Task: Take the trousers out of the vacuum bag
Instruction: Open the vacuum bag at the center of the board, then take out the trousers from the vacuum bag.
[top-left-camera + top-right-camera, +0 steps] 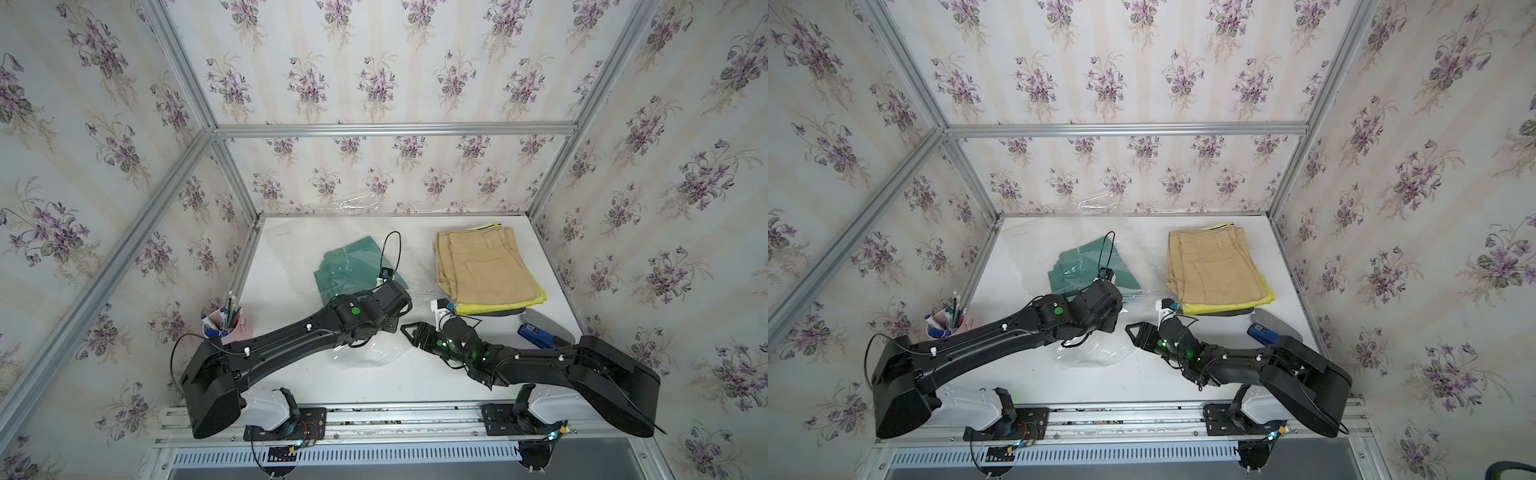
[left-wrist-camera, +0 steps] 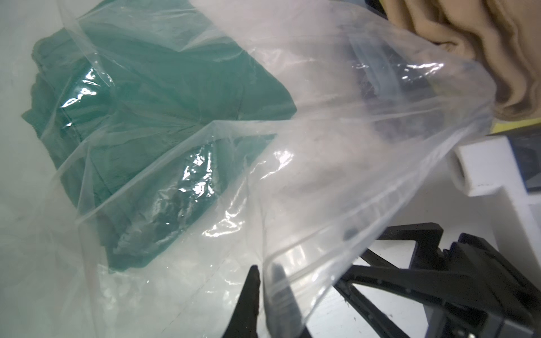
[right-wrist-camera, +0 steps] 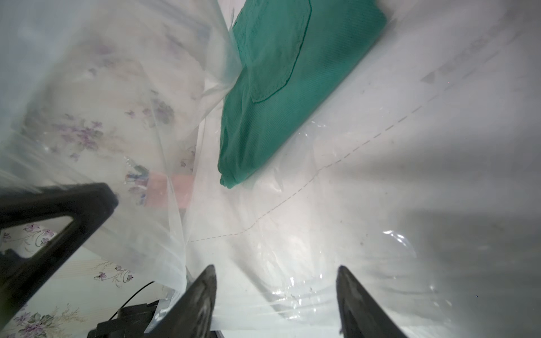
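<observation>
Gleaming white table (image 1: 415, 380); floral walls (image 1: 374, 83)

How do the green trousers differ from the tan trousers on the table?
Colour: the green trousers are teal, the tan trousers beige.
Place: the green trousers lie inside the clear vacuum bag; the tan trousers lie outside it, uncovered.
Company: the green trousers lie alone; the tan trousers top a stack, over a yellow-green pair.
Both are folded flat on the table.

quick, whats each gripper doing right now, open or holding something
Left gripper: shut on the vacuum bag, pinching its edge.
Right gripper: open, holding nothing.
</observation>
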`<act>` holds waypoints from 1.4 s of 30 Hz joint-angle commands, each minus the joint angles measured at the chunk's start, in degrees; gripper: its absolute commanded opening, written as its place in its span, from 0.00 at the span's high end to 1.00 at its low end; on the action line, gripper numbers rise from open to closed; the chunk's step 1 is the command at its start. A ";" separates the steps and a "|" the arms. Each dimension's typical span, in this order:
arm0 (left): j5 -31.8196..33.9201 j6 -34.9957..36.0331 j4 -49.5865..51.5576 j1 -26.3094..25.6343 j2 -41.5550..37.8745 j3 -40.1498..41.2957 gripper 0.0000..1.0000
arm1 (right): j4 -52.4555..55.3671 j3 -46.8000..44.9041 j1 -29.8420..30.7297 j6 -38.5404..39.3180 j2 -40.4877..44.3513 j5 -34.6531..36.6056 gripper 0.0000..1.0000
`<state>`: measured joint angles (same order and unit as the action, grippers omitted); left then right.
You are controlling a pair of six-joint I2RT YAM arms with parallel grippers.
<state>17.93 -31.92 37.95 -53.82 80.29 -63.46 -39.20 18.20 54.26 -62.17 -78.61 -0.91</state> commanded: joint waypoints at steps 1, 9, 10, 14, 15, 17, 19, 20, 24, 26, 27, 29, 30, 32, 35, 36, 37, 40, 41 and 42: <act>4.53 -2.73 3.78 0.03 0.30 -1.07 0.89 | -2.76 1.41 -0.03 -1.67 -2.49 2.26 0.36; 7.19 -7.09 6.67 -0.47 4.81 -3.35 0.99 | -2.33 6.10 -0.15 -1.96 -8.17 3.67 0.37; 7.74 -7.68 6.95 -0.66 5.10 -3.42 1.00 | -2.81 6.49 -0.20 -1.93 -8.83 3.56 0.37; 11.67 -11.03 10.63 -1.43 6.97 -5.01 1.00 | -7.07 6.93 -0.23 -2.71 -11.41 3.43 0.38; 12.83 -11.46 11.41 -1.75 7.53 -5.31 1.00 | -7.50 7.16 -0.21 -2.84 -11.95 3.66 0.38; 14.61 -13.10 13.08 -2.12 8.59 -6.13 1.00 | -7.09 8.04 -0.29 -2.77 -12.62 4.01 0.38; 15.65 -14.15 14.34 -2.34 9.76 -6.79 1.00 | -5.91 9.14 -0.30 -2.55 -13.01 4.55 0.38; 16.00 -14.53 14.85 -2.42 10.14 -7.09 1.00 | -5.59 9.44 -0.38 -2.48 -13.13 4.80 0.38; 16.88 -15.36 15.64 -2.88 10.82 -7.82 1.00 | -6.06 9.51 -1.32 -2.61 -13.40 5.12 0.39; 15.76 -14.07 13.94 -2.95 10.21 -7.45 1.00 | -6.62 9.36 -2.08 -2.72 -13.68 4.70 0.39; 15.05 -13.33 12.83 -2.95 9.63 -7.02 1.00 | -7.23 9.15 -2.50 -2.77 -13.83 4.49 0.39; 13.47 -11.64 10.65 -2.95 8.51 -6.19 1.00 | -8.51 8.63 -3.30 -2.92 -13.98 4.40 0.39; 12.94 -10.95 9.98 -2.95 7.86 -5.87 1.00 | -9.41 8.32 -3.81 -2.95 -14.09 4.27 0.39; 12.37 -10.09 9.86 -2.95 7.65 -6.01 1.00 | -11.39 7.70 -5.00 -3.22 -14.30 3.99 0.40; 11.61 -9.21 9.56 -3.04 7.73 -6.15 1.00 | -12.89 7.30 -6.50 -3.58 -14.40 4.60 0.40; 11.35 -9.05 9.39 -3.04 7.82 -6.21 1.00 | -12.58 7.38 -6.99 -4.03 -14.50 5.20 0.41; 11.10 -8.93 9.21 -3.02 7.99 -6.15 1.00 | -12.33 7.38 -7.35 -4.53 -14.59 5.88 0.41; 10.53 -8.44 8.88 -3.11 8.02 -6.32 1.00 | -13.71 7.88 -8.57 -5.28 -15.75 6.99 0.43; 10.19 -8.00 8.41 -3.22 7.79 -6.17 1.00 | -14.05 8.43 -8.88 -5.37 -16.48 7.02 0.43; 9.67 -7.60 7.85 -3.30 7.58 -6.02 1.00 | -14.06 9.12 -8.99 -5.67 -17.19 7.58 0.43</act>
<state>28.38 -41.23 45.87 -56.95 88.29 -69.56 -50.72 26.15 45.84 -66.19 -94.50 3.73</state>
